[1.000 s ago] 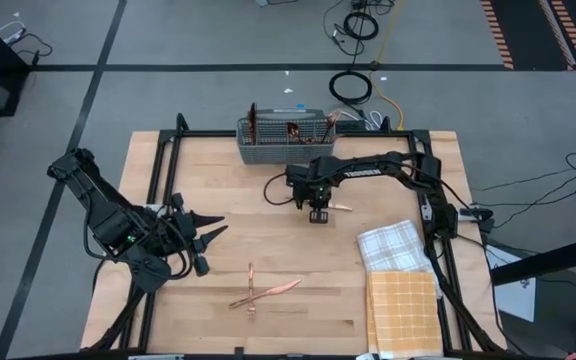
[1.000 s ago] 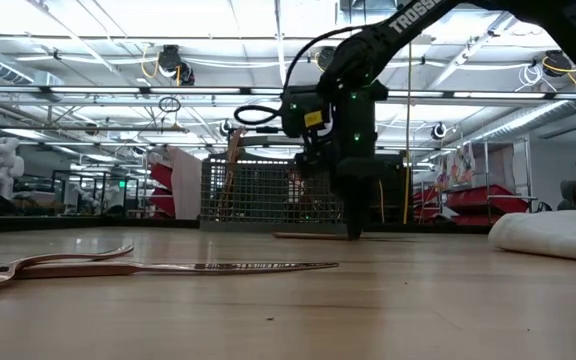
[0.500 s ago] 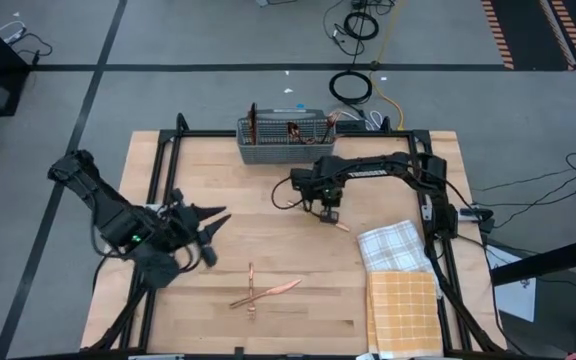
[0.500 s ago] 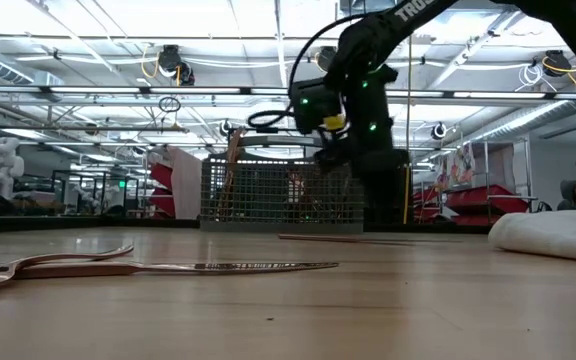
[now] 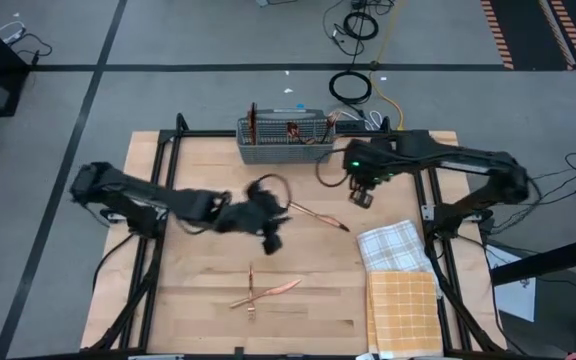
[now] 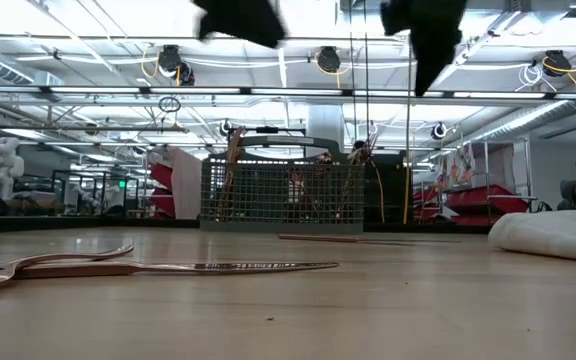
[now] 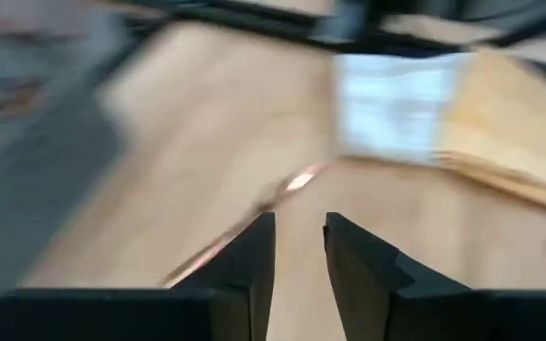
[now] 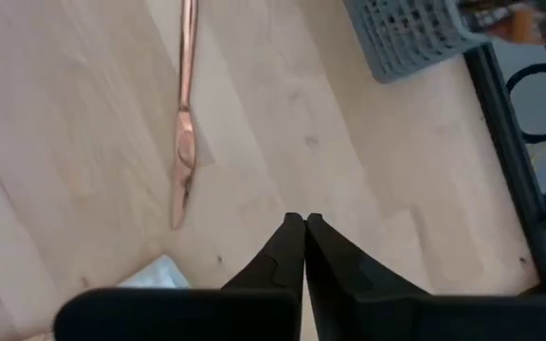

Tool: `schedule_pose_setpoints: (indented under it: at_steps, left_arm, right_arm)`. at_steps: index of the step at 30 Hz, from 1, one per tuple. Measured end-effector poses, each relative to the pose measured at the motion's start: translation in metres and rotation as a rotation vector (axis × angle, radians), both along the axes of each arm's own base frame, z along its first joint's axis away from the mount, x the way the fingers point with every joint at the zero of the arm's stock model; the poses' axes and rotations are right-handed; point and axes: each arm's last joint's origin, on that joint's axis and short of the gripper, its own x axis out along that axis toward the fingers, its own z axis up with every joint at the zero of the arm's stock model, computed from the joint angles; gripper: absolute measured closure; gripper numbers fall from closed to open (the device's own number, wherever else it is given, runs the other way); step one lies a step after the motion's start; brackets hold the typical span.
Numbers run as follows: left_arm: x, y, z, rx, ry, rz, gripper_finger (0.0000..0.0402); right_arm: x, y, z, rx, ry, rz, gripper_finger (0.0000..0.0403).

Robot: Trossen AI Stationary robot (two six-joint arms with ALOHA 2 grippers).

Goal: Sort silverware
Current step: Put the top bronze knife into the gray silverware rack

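One copper knife [image 5: 318, 216] lies flat on the table's middle, also seen in the right wrist view [image 8: 186, 123] and, blurred, in the left wrist view [image 7: 254, 213]. Two more copper pieces [image 5: 260, 292] lie crossed near the near edge, and they show at the left of the low view [image 6: 118, 266]. My left gripper [image 5: 268, 220] is open and hangs above the table just left of the knife [image 7: 300, 242]. My right gripper [image 5: 361, 192] is shut [image 8: 304, 237], raised, to the right of the knife and near the caddy's right end.
The grey mesh caddy [image 5: 283, 141] stands at the far edge with several copper pieces upright in it [image 6: 283, 195]. A white checked cloth [image 5: 393, 245] and an orange checked cloth [image 5: 403, 312] lie at the right near corner. Bare wood lies left of the knife.
My right gripper rose from the knife at the table's middle and moved toward the right and far edge, leaving the knife flat on the wood. My left arm swung quickly from the left edge toward the middle, ending beside the knife.
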Motion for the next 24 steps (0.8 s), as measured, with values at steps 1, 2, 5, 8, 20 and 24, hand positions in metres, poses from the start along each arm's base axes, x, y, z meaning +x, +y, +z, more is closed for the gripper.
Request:
schedule_pose_setpoints:
  at_steps: [1,2,5,8,20,24]
  left_arm:
    - [0.01,0.006,-0.004,-0.02,-0.011,-0.054,0.03]
    - [0.019,0.013,-0.008,-0.033,-0.023,-0.096,0.03]
    - [0.034,0.036,-0.023,-0.063,0.007,-0.149,0.03]
    - [0.045,0.063,-0.043,-0.121,0.062,-0.167,0.03]
    - [0.05,0.139,-0.097,-0.335,0.239,-0.112,0.0394]
    - [0.047,0.159,-0.112,-0.423,0.271,-0.078,0.0396]
  right_arm:
    - [-0.006,0.002,0.003,0.001,-0.018,-0.011,0.0397]
    - [-0.012,0.003,0.005,0.003,-0.031,-0.023,0.0394]
    - [-0.029,0.008,0.003,0.019,-0.034,-0.072,0.0384]
    - [-0.043,0.01,-0.01,0.041,0.002,-0.121,0.0376]
    - [-0.063,0.027,-0.049,0.086,-0.049,-0.193,0.0371]
    - [-0.058,0.03,-0.049,0.088,-0.1,-0.19,0.0371]
